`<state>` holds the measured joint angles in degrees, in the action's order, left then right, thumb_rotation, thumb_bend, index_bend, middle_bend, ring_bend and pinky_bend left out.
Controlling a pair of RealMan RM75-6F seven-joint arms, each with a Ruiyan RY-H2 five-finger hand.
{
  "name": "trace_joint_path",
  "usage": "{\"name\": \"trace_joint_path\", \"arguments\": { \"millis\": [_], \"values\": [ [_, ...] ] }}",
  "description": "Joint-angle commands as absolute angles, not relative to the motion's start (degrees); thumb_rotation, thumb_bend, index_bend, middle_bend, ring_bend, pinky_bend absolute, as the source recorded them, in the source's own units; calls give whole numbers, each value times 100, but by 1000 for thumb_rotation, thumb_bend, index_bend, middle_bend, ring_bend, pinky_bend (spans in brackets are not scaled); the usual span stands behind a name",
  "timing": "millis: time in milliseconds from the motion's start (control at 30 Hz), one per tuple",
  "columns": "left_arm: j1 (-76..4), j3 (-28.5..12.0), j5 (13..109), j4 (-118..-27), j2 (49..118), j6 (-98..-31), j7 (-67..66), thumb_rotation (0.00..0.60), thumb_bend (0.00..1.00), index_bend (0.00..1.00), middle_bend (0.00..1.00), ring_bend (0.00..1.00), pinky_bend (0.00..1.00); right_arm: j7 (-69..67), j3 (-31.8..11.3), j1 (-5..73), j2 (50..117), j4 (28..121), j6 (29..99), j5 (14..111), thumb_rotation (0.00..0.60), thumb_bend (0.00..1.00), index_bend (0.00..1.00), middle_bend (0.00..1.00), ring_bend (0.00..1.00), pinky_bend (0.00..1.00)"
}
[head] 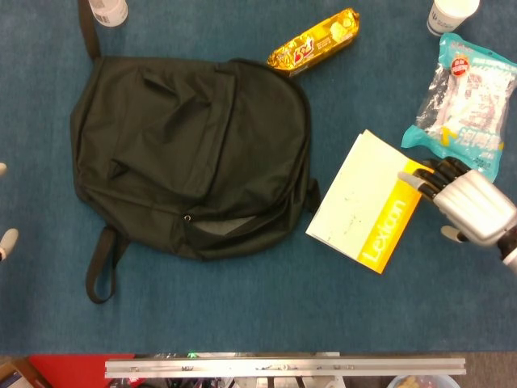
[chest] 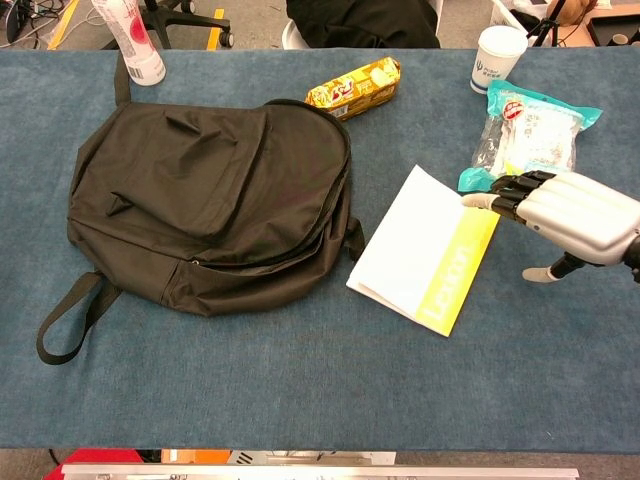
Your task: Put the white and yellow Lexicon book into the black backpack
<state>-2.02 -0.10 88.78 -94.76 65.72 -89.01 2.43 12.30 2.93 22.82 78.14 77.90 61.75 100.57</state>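
Observation:
The white and yellow Lexicon book (head: 355,198) (chest: 410,250) lies flat on the blue table, just right of the black backpack (head: 186,153) (chest: 210,190). The backpack lies flat, and a zipper gap (head: 218,232) shows along its near edge. My right hand (head: 467,202) (chest: 570,215) hovers at the book's far right corner. Its fingertips (head: 412,179) reach over the yellow spine and its thumb is spread away. It holds nothing, and I cannot tell whether it touches the book. Only two pale fingertips (head: 6,241) of my left hand show at the left edge of the head view, apart and empty.
A gold snack packet (head: 315,40) (chest: 355,85) lies behind the backpack. A teal snack bag (head: 468,105) (chest: 530,150) lies right behind my right hand, with a paper cup (head: 448,14) (chest: 497,55) beyond it. A bottle (chest: 130,40) stands at the far left.

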Motion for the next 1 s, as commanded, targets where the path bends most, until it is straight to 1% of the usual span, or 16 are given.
{"name": "trace_joint_path", "arguments": {
  "millis": [33, 300, 600, 800, 1000],
  "values": [
    [-195, -11, 8877, -9462, 6574, -8902, 269, 600, 172, 204, 207, 106, 124, 1258, 272, 2381, 8079, 7478, 6181, 10075, 600, 80, 138, 240, 141, 217],
    [-170, -17, 8879, -9388, 6576, -8918, 393, 600, 172, 204, 207, 106, 124, 1280, 293, 2557, 8519, 6977, 6140, 10077, 600, 80, 137, 240, 141, 217],
    [-152, -35, 8864, -9311, 6583, -8926, 508, 600, 171, 204, 207, 106, 125, 1285, 261, 2720, 8745, 6787, 5982, 9885, 600, 84, 137, 240, 141, 217],
    [-148, -42, 8872, -9287, 6597, -8929, 525, 600, 172, 204, 207, 106, 125, 1250, 239, 2813, 8835, 6700, 5923, 9784, 600, 129, 137, 240, 141, 217],
    [-126, -52, 8883, -9270, 6596, -8971, 584, 600, 171, 204, 207, 106, 125, 1097, 224, 2907, 8917, 6654, 5956, 9740, 600, 197, 137, 246, 141, 216]
  ]
}}
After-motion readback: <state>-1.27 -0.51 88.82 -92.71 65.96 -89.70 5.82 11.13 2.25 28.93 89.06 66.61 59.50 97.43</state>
